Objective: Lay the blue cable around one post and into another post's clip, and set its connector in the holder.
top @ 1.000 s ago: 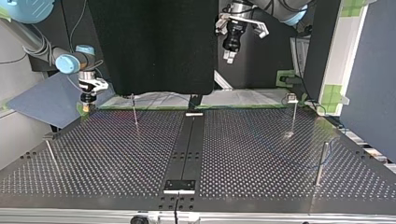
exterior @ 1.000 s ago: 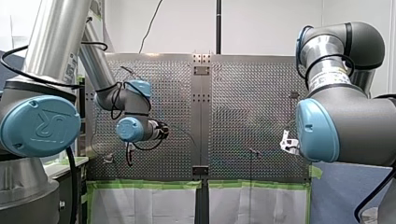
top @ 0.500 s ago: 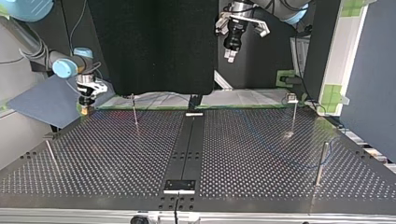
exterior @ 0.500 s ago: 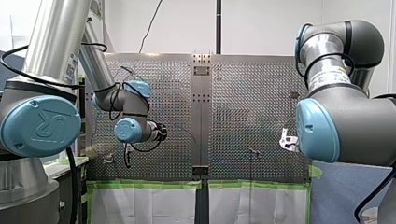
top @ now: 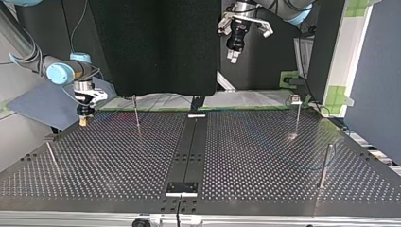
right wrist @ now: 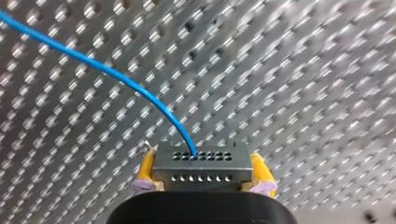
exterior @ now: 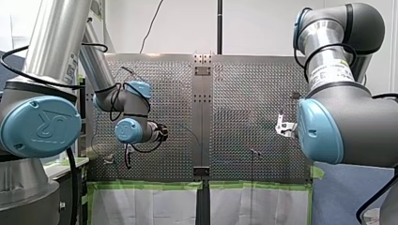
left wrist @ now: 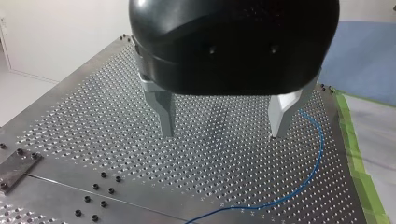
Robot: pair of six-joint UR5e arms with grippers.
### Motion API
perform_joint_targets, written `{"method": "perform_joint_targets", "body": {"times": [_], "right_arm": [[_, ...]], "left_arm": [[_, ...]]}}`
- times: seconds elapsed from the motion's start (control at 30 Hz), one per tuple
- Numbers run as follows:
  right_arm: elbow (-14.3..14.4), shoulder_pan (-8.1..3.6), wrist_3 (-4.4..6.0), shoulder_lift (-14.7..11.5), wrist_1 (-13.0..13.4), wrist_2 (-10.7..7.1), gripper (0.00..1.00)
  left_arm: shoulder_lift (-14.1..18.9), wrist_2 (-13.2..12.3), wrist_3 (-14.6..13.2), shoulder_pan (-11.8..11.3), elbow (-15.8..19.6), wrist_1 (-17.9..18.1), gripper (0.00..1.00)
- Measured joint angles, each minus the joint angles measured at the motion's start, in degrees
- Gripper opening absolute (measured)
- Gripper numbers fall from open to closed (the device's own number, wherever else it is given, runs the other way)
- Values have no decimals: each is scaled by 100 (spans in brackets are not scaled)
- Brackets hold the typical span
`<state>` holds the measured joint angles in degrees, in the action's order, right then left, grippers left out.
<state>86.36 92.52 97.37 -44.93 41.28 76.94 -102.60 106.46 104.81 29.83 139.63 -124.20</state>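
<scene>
Front and top views opposite across the table [top: 260, 156]; wrist views close.

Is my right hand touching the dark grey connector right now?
Touching. The right wrist view shows my right hand with yellow pads pressed against both sides of the dark grey rectangular connector.

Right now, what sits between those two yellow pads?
A dark connector, clamped between my right gripper's yellow pads, with the blue cable leaving it; the right wrist view shows this.
</scene>
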Motion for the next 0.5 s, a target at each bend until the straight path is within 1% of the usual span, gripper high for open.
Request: {"method": "perform_joint_targets", "body": {"times": [0.1,0.17,0.3,0.5], "right_arm": [[1,79,-13,-132,-38,8,0],[0,135,-40,-225,-72,11,0],[1,232,-130,-331,-160,31,0],[3,361,-244,-480,-334,115,0]], "left_arm": [[0,-4,0,1,0,0,100],[0,-6,1,3,0,-2,100],[0,-4,3,1,0,-7,100],[0,-2,4,0,0,-7,100]]}}
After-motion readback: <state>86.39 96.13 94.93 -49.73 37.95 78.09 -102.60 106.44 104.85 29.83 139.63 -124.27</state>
